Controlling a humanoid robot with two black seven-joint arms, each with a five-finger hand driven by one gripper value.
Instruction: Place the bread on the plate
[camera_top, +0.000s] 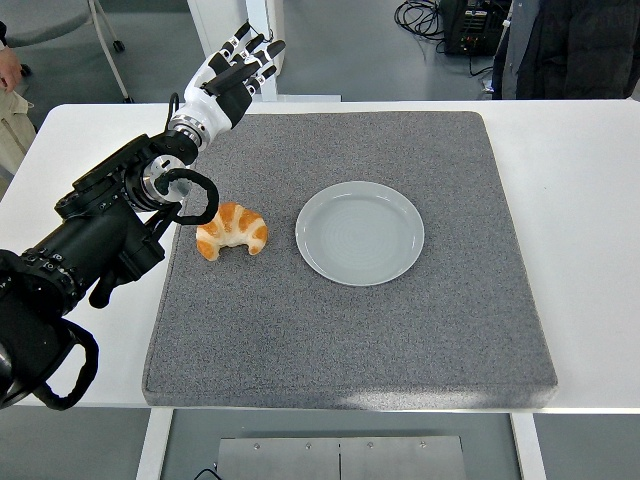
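Observation:
A golden croissant (232, 231) lies on the grey mat (350, 330), just left of an empty pale grey plate (360, 232). My left arm reaches in from the lower left, its forearm passing just left of the croissant. My left hand (237, 70) is raised well beyond the croissant, over the mat's far left corner, fingers spread and holding nothing. The right arm is out of view.
The mat covers most of the white table (585, 200). At the top right stands a person in dark clothes (560, 45), with cables and equipment on the floor beside them. Another person's hand (8, 68) shows at the top left edge.

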